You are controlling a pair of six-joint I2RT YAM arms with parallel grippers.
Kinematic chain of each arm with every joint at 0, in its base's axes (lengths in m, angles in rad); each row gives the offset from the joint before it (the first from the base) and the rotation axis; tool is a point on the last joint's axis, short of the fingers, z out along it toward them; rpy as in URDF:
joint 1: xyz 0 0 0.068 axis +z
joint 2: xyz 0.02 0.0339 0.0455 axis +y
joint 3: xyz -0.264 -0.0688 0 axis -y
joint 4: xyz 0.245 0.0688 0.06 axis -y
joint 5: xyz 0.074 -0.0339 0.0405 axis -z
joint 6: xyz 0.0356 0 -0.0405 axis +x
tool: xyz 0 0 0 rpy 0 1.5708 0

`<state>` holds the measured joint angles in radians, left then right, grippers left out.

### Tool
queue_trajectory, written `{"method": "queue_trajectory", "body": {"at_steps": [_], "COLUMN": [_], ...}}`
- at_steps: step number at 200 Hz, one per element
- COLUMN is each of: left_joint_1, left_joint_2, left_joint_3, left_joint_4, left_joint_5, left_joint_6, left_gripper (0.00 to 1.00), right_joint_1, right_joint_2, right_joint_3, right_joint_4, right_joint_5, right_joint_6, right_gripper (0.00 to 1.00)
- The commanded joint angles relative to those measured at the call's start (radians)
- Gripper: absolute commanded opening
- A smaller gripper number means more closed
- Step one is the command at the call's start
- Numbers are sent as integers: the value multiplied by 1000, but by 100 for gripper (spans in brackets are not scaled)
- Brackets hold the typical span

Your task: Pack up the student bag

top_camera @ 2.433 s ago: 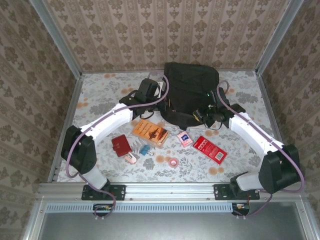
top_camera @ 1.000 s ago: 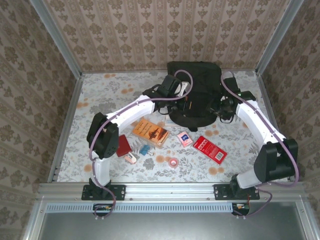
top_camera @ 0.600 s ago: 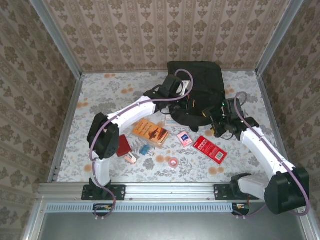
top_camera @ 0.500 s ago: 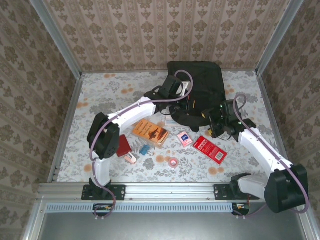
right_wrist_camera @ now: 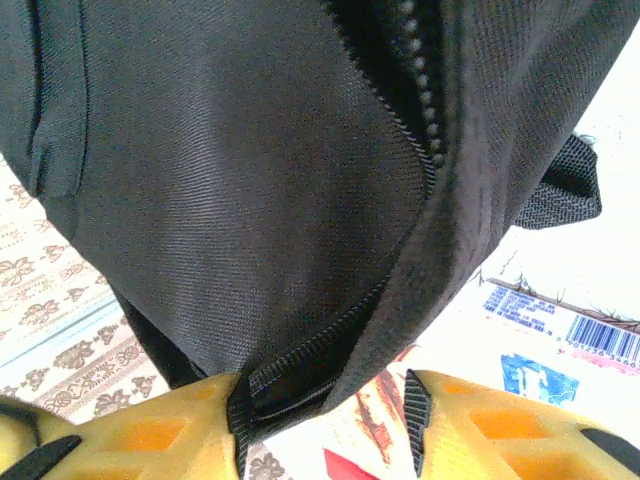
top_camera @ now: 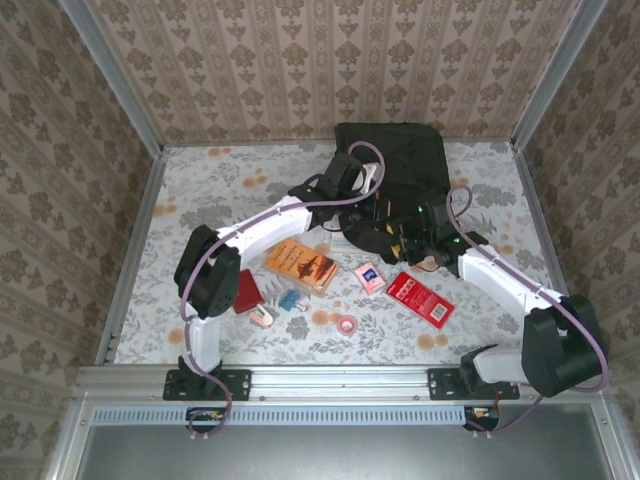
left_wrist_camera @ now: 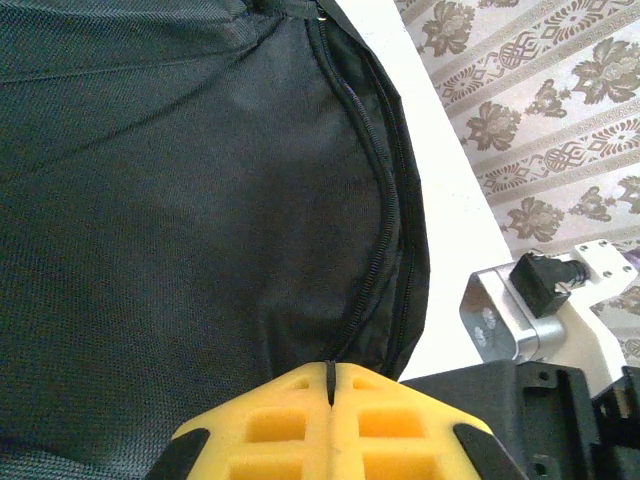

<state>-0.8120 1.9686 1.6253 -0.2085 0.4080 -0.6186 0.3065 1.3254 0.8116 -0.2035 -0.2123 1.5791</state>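
The student bag (top_camera: 398, 178), a black backpack, lies at the back of the table. My left gripper (top_camera: 372, 207) reaches in from the left to the bag's front edge. In the left wrist view this gripper (left_wrist_camera: 329, 368) is shut, with a thin black strip at the end of the bag's (left_wrist_camera: 180, 200) zipper pinched between the yellow pads. My right gripper (top_camera: 408, 236) is at the bag's front right edge. In the right wrist view it (right_wrist_camera: 325, 400) straddles the bag's (right_wrist_camera: 250, 180) zippered rim. The rim rests against one finger (right_wrist_camera: 150, 435), with a gap to the other (right_wrist_camera: 500, 425).
In front of the bag lie an orange book (top_camera: 300, 265), a red wallet (top_camera: 243, 290), a pink card (top_camera: 370, 277), a red packet (top_camera: 420, 298), a small blue item (top_camera: 289, 300), a pink tape roll (top_camera: 347, 324) and a small pink piece (top_camera: 262, 317). Metal posts frame the table.
My right arm swung from the bag's right side down to its front right edge, and its jaws have narrowed around the rim. The left gripper stayed shut at the bag's front.
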Motion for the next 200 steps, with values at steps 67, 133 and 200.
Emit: {"method": "queue_trajectory", "body": {"at_steps": [67, 133, 200], "left_joint_1": [28, 102, 175], "left_joint_2": [-103, -127, -133], "left_joint_3": [-63, -85, -82], "left_joint_4": [23, -9, -21], "left_joint_5": [-19, -73, -89], "left_joint_6": [9, 39, 59], "left_gripper": [0, 0, 0], "right_joint_1": [-11, -12, -12], "right_joint_2": [97, 72, 72], "right_joint_3": [18, 45, 78], "right_joint_4": [3, -137, -239], "right_joint_5": [21, 88, 126], "right_joint_6": [-13, -123, -226], "right_gripper": [5, 0, 0]}}
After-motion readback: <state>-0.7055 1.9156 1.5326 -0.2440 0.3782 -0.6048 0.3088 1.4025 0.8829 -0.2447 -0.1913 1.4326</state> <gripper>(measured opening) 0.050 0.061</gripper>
